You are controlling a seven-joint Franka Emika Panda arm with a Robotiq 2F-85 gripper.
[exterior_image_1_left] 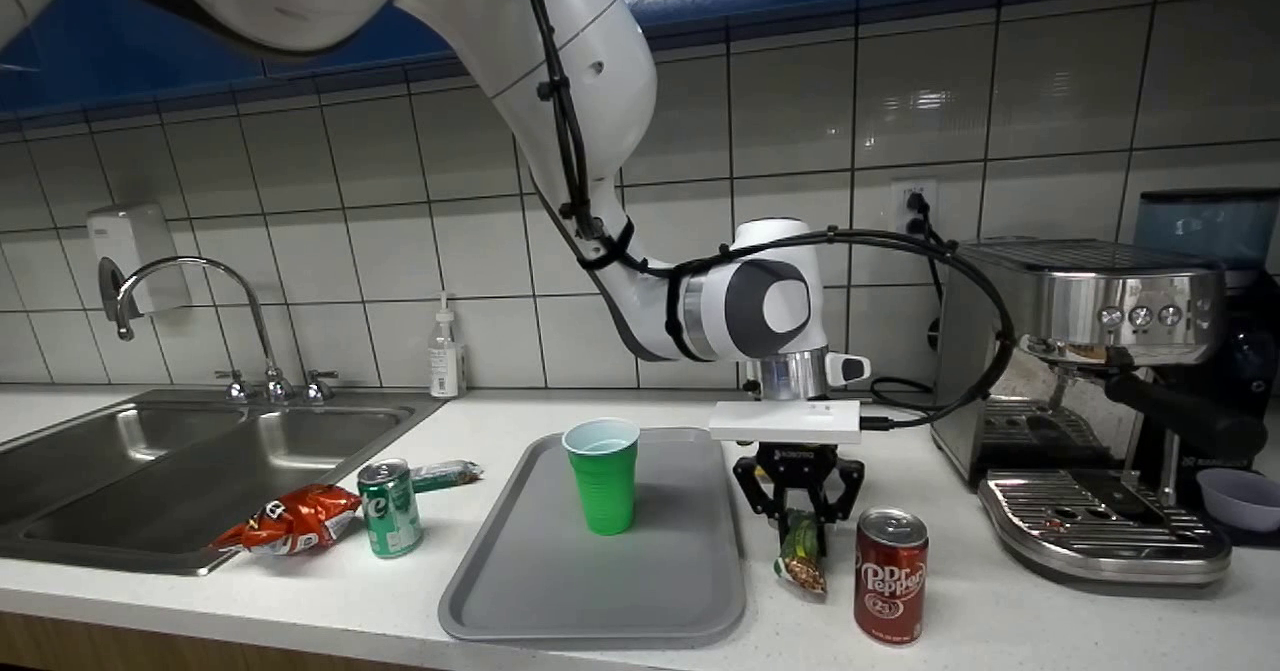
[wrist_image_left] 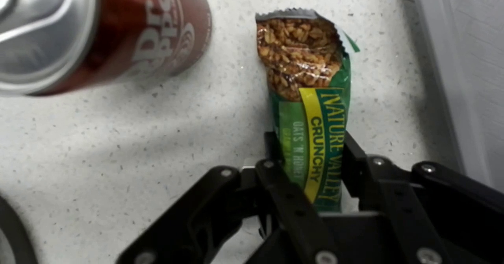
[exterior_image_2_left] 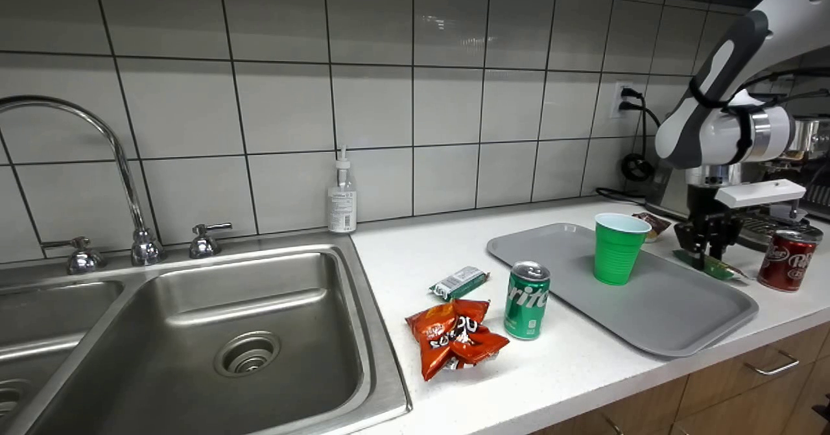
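Observation:
A green granola bar [wrist_image_left: 307, 79] with a clear end showing oats lies lengthwise between the fingers of my gripper [wrist_image_left: 309, 148]. Both black fingertips press on its long sides, and its near end is partly hidden by the gripper. In both exterior views the gripper [exterior_image_1_left: 803, 541] points straight down at the white counter, with the bar [exterior_image_1_left: 802, 569] at counter height. Beside it stands a red Dr Pepper can [exterior_image_1_left: 891, 581], upright and apart from the fingers. On the opposite side is a grey tray [exterior_image_1_left: 660, 591] with a green cup [exterior_image_1_left: 605, 491] upright on it.
A coffee machine [exterior_image_1_left: 1090, 291] stands by the arm. Behind the gripper lies a brown wrapper [exterior_image_2_left: 652, 223]. Past the tray are a green Sprite can [exterior_image_2_left: 526, 302], a red chip bag [exterior_image_2_left: 457, 334] and another green bar [exterior_image_2_left: 460, 284], near the steel sink [exterior_image_2_left: 382, 351].

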